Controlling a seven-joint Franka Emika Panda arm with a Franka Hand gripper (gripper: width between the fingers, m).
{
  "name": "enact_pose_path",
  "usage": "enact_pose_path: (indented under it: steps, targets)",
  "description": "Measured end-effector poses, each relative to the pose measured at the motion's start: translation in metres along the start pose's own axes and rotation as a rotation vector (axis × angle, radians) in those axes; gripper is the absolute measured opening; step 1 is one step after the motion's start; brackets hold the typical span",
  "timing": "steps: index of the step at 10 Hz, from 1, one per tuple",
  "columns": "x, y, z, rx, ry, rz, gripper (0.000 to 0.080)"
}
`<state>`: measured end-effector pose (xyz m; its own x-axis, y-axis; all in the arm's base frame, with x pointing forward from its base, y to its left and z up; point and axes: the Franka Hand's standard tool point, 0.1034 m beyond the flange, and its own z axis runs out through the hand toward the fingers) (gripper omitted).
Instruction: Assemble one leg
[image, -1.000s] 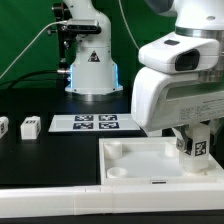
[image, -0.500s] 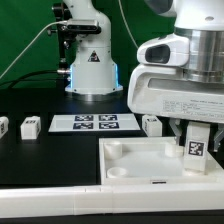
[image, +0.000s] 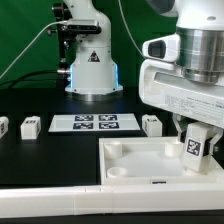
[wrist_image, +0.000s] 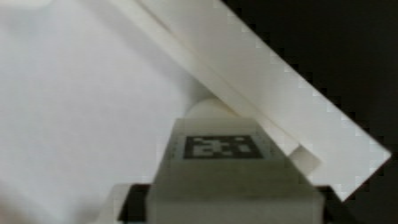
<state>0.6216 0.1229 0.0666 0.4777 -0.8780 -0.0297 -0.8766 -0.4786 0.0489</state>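
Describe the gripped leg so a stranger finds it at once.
Find the large white panel. Above its corner on the exterior view's right, the gripper clasps the leg. The other legs stand loose on the table; this one alone is gripped.

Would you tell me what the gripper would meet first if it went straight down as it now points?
Most likely the white panel: the leg held in the gripper stands in its corner socket, though depth is unclear.
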Motion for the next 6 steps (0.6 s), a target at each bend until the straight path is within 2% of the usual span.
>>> enact_pose_path:
  steps: [3,4,5,6]
  targets:
    - [-0.0001,0.0002,0.0002,-0.001,-0.002,0.100,0.0291]
    - [-0.0005,0.0001,0.0002,-0.001,-0.002,0.085,0.0361]
    - [-0.0013,-0.0001,0.0003,-0.001,-0.002,0.051,0.0361]
    - [-0.0024,-0.0004,0.0004,-0.001,-0.002,0.035,0.0538]
